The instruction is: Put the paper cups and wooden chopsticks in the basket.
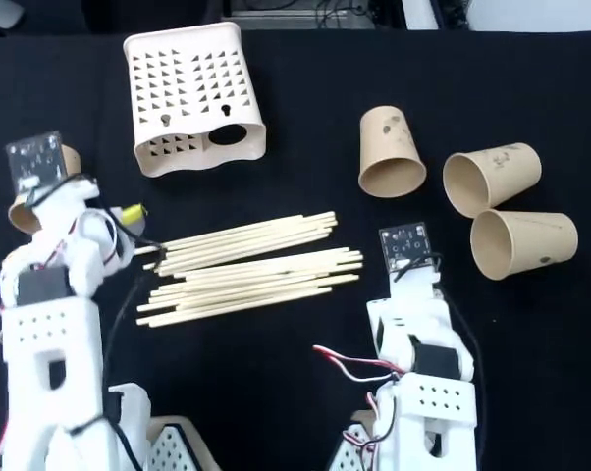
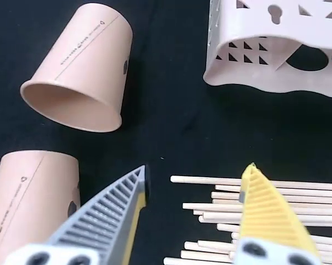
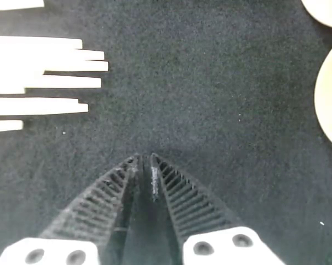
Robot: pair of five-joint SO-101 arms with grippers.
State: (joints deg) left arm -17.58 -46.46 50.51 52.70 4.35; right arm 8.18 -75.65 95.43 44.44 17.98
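Chopstick ends [image 2: 202, 179] between spread left jaws

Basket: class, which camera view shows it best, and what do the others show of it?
The high view: the basket appears whole, every edge in frame. The left wrist view cuts it to one perforated edge with its handle hole. The right wrist view faces chopstick ends instead.

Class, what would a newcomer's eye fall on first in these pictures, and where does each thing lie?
A loose pile of wooden chopsticks sprawls across the middle of the black table. Behind it, toward the left, a white basket with cut-out holes stands out against the dark cloth. Three paper cups cluster on the right side.
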